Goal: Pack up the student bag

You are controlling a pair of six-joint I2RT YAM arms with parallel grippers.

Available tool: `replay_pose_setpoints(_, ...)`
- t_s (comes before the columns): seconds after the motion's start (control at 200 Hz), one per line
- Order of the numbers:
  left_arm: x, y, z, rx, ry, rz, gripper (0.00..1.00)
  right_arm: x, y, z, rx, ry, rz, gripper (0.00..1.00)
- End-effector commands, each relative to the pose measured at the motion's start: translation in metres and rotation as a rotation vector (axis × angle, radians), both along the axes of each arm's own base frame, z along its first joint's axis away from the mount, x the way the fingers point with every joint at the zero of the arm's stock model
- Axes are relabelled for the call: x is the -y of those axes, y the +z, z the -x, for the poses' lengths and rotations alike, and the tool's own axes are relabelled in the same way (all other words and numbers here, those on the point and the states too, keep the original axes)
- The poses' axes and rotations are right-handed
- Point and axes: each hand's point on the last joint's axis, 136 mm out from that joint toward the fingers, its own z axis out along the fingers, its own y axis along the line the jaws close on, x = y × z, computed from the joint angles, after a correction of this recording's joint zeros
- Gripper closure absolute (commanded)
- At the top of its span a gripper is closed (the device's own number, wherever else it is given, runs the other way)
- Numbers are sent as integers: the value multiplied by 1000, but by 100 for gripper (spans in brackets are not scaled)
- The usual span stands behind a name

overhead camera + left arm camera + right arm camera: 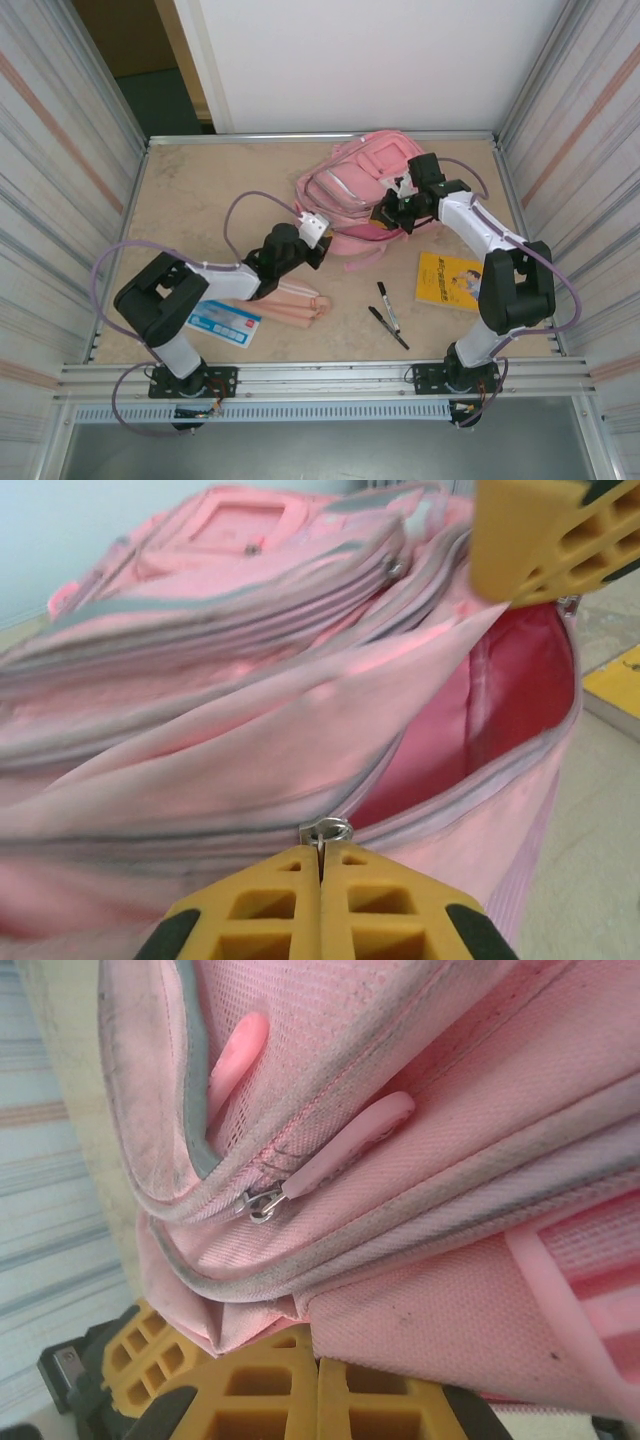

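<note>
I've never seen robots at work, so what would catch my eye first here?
The big pink student bag at the far middle of the table draws the eye, with both arms reaching to it. The left gripper is shut at its metal zip ring, and the right gripper pinches a fold of its fabric. A yellow book lies by the right arm.

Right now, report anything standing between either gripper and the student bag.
Nothing visible does. The left gripper is shut at the metal zipper ring on the open compartment of the student bag. The right gripper is shut at the bag's fabric edge. Both are already in contact with it.
</note>
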Motion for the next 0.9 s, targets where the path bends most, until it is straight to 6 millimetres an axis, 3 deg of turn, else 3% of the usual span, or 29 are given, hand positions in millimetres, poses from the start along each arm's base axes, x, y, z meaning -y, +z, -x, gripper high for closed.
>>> replay_pose_setpoints(0.0, -11, -11, 10, -219, -7, -16, 100, 14, 14, -31, 111, -7, 15, 100)
replay_pose_setpoints(0.12, -18, -15, 17, -300, -35, 14, 100, 29, -1, -42, 82, -45, 7, 100)
replay_pose_setpoints(0.22, -12, -12, 25, -385, -84, 72, 100, 40, -17, -50, 75, -65, 33, 100)
replay_pose_setpoints(0.326, 1, -3, 28, -498, -110, 109, 100, 35, -28, -49, 41, -50, 3, 100)
replay_pose_setpoints(0.411, 12, 1, 24, -558, -103, 139, 100, 27, -27, -37, 2, -52, -35, 69)
replay_pose_setpoints(0.486, 23, 6, 21, -586, -104, 167, 100, 30, -25, -20, -78, -124, -20, 53)
replay_pose_setpoints(0.576, 41, 11, 23, -577, -129, 166, 100, 25, -20, -3, -138, -205, -51, 47)
replay_pose_setpoints(0.676, 59, 13, 30, -512, -159, 113, 100, 5, -18, 14, -197, -239, -64, 43)
replay_pose_setpoints(0.802, 73, 15, 32, -493, -169, 107, 100, -20, -20, 16, -238, -238, -88, 43)
replay_pose_setpoints(0.897, 75, 16, 30, -479, -157, 125, 100, -24, -34, 20, -288, -255, -62, 44)
